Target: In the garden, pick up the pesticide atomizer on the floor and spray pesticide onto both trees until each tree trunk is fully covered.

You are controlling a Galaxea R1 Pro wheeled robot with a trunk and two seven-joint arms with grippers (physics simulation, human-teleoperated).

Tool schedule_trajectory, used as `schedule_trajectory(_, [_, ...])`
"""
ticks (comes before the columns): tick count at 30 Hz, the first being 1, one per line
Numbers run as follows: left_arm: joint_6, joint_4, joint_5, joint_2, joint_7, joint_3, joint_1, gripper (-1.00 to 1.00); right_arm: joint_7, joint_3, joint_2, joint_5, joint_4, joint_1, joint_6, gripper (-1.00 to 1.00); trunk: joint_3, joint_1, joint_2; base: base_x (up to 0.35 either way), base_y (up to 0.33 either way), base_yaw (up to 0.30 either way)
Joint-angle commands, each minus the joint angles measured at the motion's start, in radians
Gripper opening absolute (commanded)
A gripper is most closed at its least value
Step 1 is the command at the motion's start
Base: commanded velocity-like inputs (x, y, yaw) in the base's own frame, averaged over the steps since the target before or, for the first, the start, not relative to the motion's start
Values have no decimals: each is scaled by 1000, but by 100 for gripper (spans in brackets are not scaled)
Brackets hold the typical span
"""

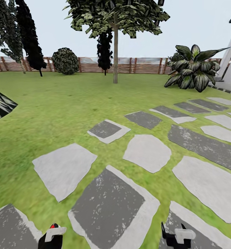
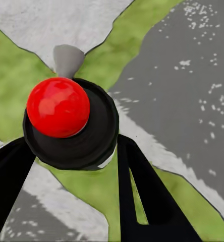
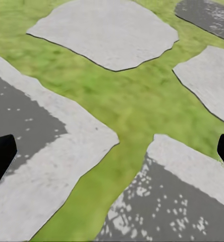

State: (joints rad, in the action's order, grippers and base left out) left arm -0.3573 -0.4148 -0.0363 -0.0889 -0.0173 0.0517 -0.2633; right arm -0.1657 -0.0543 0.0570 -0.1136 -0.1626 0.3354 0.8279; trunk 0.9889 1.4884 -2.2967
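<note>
Between the left gripper point(image 2: 74, 151) fingers — held fast — sits the black, red-capped atomizer point(image 2: 66, 121); right gripper point(image 3: 112, 151) spread.

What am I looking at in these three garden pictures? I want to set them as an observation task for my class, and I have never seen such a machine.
These are computer-rendered pictures from a wheeled robot with two arms, steered by a person. The large picture comes from a camera on its head, looking forward and down. At its lower edge you see the tips of the left gripper and the right gripper. Ahead lies a lawn with grey stone slabs, a tree with a pale trunk, a wooden fence and a big leafy plant.

The other two pictures come from cameras on each wrist, looking along the fingers. In the left wrist view, dark fingers sit either side of a black round object with a red ball top, apparently the pesticide atomizer, seemingly held. In the right wrist view, the fingers stand wide apart with nothing between them, above grass and slabs.
</note>
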Motion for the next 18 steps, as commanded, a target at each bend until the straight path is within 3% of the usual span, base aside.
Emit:
schedule_trajectory(1, [-3,1,-4,0,-1,-1,-1,-100,-5,-6,0,-11,1,1,2,100,1,0,0,339,0,0])
schedule_trajectory(18, [-4,1,-4,0,-1,-1,0,-100,-5,-6,0,-11,0,1,3,100,1,0,0,339,0,0])
